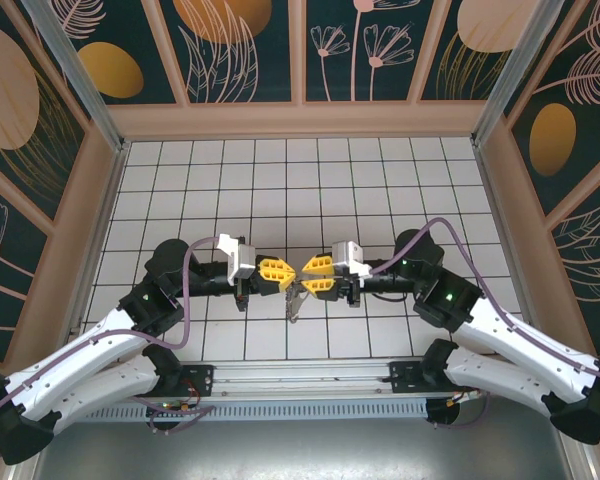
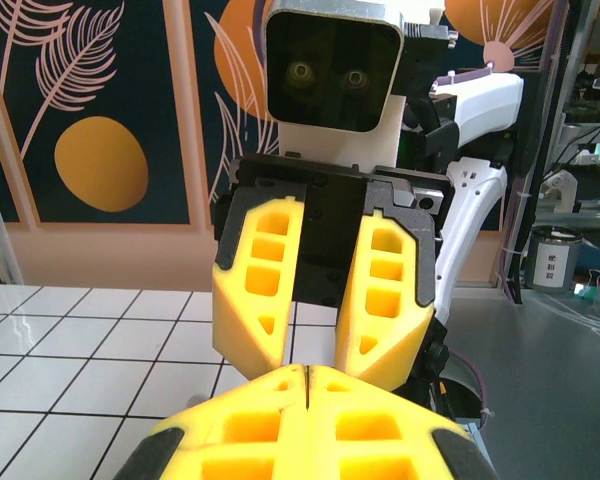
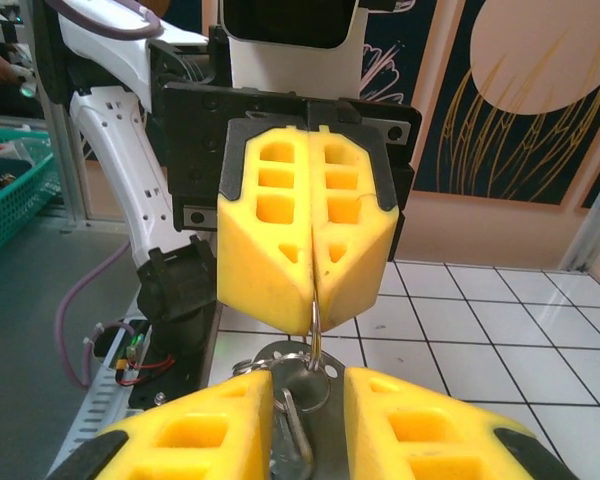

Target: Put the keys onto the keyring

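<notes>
Keys [image 3: 292,440] hanging from left end effector grip

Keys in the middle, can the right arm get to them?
Probably yes. The right gripper has its fingers either side of the keys, with nothing between. The shut left gripper pinches a thin loop right opposite.

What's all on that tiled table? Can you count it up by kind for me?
Robot arms: 2
Yellow grippers, left gripper and right gripper: 2
Metal key bundle between them: 1
Total: 5
</notes>
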{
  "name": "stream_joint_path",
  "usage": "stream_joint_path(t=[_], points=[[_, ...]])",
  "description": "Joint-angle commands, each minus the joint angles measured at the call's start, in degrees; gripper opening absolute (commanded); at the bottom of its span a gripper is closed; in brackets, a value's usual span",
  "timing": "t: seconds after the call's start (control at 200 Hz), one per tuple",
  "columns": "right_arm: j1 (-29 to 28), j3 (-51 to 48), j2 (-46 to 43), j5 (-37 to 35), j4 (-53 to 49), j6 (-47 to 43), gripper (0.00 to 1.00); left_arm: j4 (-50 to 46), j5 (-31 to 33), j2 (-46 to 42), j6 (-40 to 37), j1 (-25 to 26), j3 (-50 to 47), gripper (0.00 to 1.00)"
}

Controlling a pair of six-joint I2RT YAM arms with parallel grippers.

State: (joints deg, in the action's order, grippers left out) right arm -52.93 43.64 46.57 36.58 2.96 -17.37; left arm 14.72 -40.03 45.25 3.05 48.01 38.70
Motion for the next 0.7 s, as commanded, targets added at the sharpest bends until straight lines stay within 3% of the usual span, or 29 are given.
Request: stream_joint_path(t=[0.0, 0.355, 0.571, 0.696], points=[[-0.3, -0.9, 0.6, 2.5, 4.8, 1.7, 0.24, 1.2, -0.1, -0.3, -0.9, 0.3, 1.1, 0.00], [-0.4, -1.0, 2.5, 2.8, 6.6, 2.2, 0.19, 1.3, -0.5, 0.1, -1.0, 0.3, 0.9, 0.00], [-0.4, -0.8, 2.7, 2.6, 6.5, 1.9, 0.00, 0.9, -0.4, 0.4, -1.1, 0.3, 0.9, 0.00], [-0.5, 0.4, 2.5, 0.5, 3.4, 0.7, 0.00, -4.4, 1.6, 1.0, -2.9, 0.3, 2.6, 0.00]])
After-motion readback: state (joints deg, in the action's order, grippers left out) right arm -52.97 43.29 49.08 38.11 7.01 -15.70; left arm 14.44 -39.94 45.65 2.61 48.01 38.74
